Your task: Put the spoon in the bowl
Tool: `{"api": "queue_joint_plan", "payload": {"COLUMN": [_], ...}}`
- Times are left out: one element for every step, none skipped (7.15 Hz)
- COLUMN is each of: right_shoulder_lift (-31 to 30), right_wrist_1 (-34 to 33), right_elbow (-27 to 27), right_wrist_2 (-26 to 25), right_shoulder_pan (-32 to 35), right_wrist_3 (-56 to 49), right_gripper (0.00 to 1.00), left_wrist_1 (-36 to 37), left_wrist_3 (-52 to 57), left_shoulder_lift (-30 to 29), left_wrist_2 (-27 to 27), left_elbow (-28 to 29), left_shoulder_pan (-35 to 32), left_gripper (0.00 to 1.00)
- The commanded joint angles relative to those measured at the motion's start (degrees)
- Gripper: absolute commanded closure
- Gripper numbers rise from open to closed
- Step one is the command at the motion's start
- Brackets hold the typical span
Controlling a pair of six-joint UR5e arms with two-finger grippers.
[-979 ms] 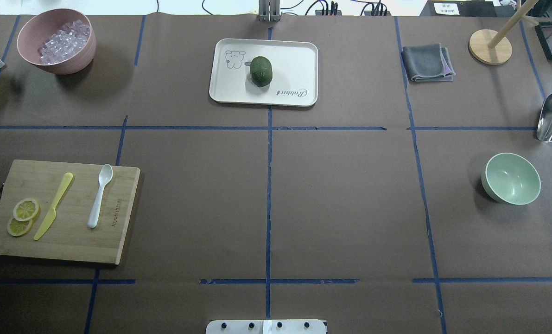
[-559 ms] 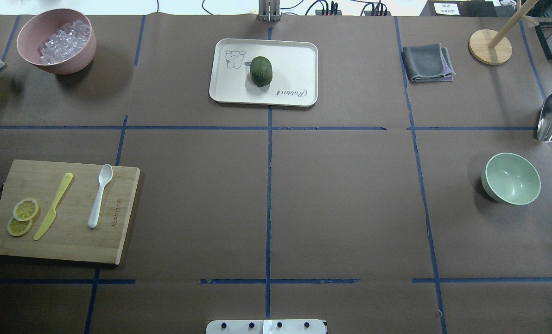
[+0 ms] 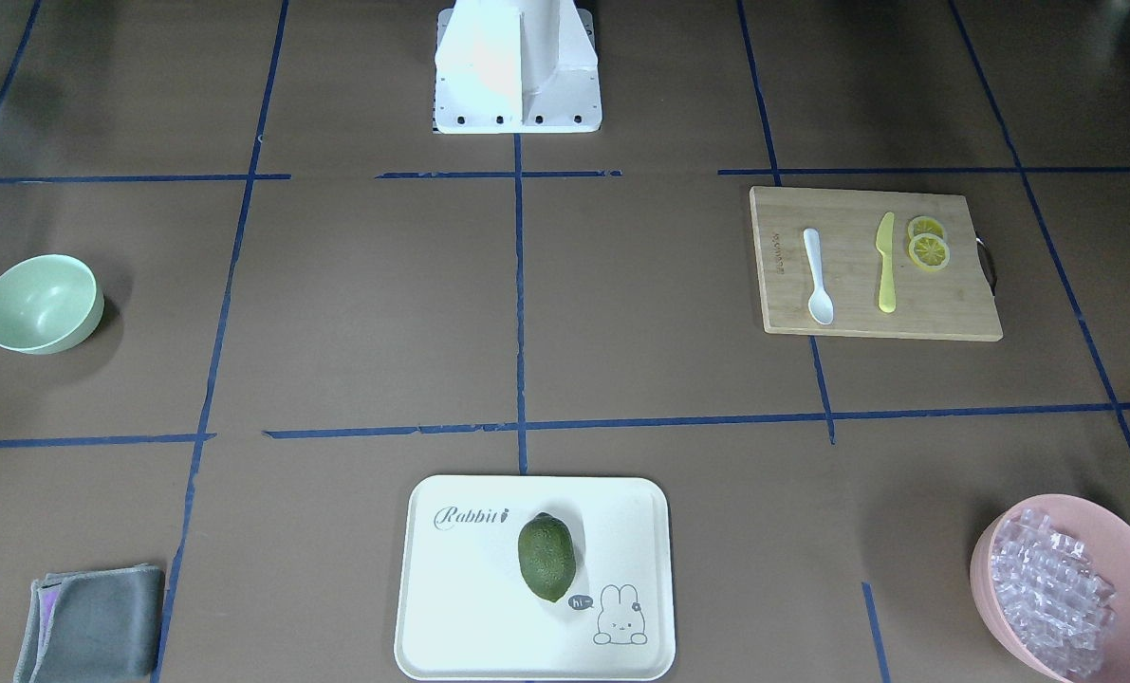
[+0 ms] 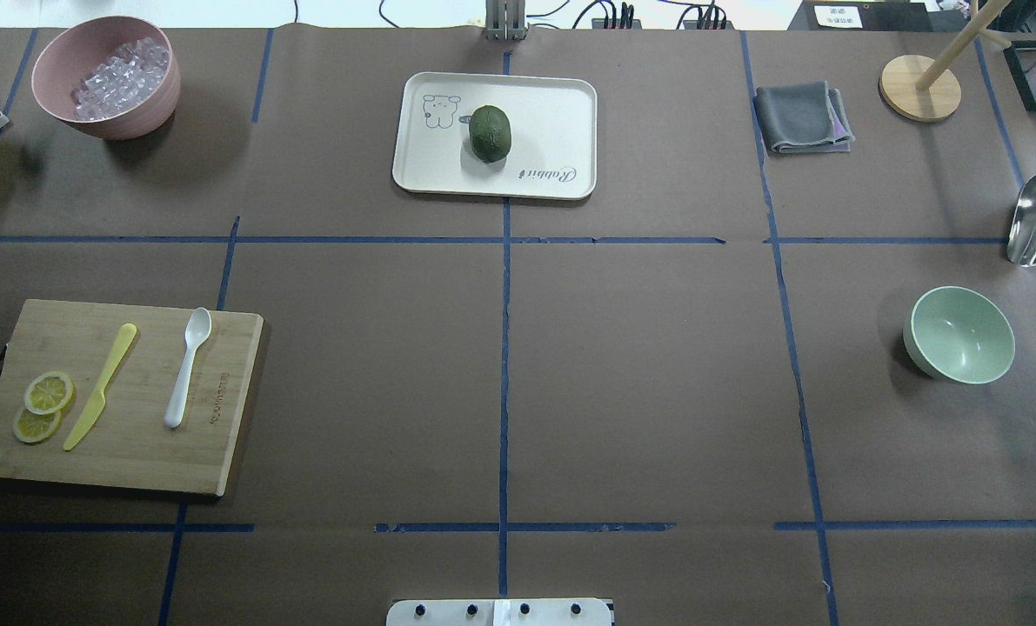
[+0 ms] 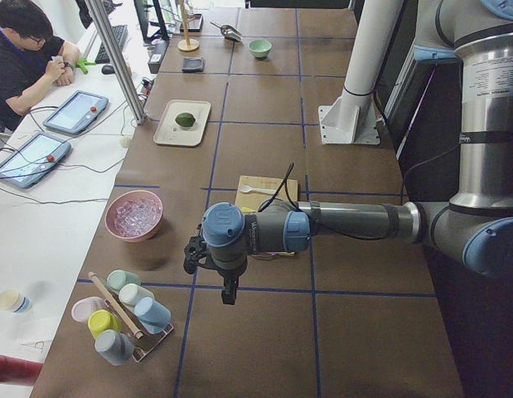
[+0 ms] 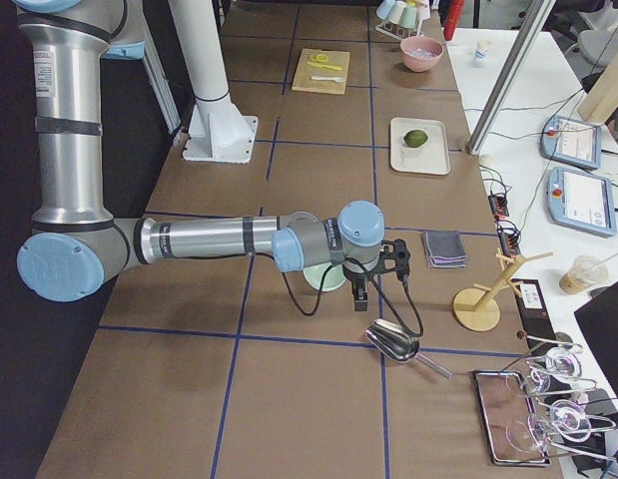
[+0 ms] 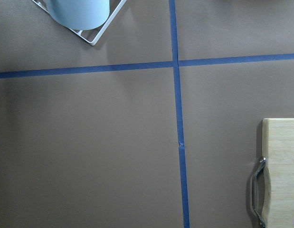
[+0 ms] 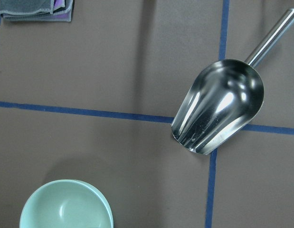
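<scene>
**Overhead view.** One brown tabletop (image 4: 639, 391) is shown. One bamboo cutting board (image 4: 135, 456) lies at lower left.

The left end effector (image 5: 227, 297) and the right end effector (image 6: 359, 296) are seen only in the side views. Whether either is released or clenched cannot be told, and nothing is seen held.

One empty mint-green bowl (image 4: 959, 335) stands at middle right, well apart from the board.

One white spoon (image 4: 186, 369) is laid flat on the board's right half, with its scoop towards the top of the frame. The spoon is judged to be light, stiff, smooth plastic lying low on the wood. It is best pinched across the narrow handle near its middle, since it could slip or pivot.

Also counted on the board are one yellow knife (image 4: 100, 387) and two lemon slices (image 4: 49, 393).
</scene>
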Motion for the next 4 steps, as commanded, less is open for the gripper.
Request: {"api": "queue_joint_plan", "payload": {"right_shoulder_lift": [-6.08, -6.10, -5.84, -5.49], "right_wrist_1": [17.45, 18.89, 19.08, 19.17], "right_elbow": [-0.11, -0.11, -0.28, -0.55], "right_wrist_2": [-0.50, -2.06, -6.69, -9.69], "right_shoulder_pan": [-6.39, -10.42, -15.33, -18.95], "right_wrist_3": [15.36, 20.11, 22.42, 24.71], "right_gripper": [0.00, 0.00, 0.00, 0.00], "left_wrist_1": [-0.04, -0.04, -0.04, -0.04], "left_wrist_3": [-0.25, -0.25, -0.34, -0.34], "left_shoulder_lift": [0.07, 0.07, 0.07, 0.07], "left_wrist_2": [0.00, 0.00, 0.00, 0.00], "left_elbow": [-0.40, -0.32, -0.40, -0.58], "left_shoulder_pan": [0.00, 0.00, 0.00, 0.00], "left_gripper": [0.00, 0.00, 0.00, 0.00]}}
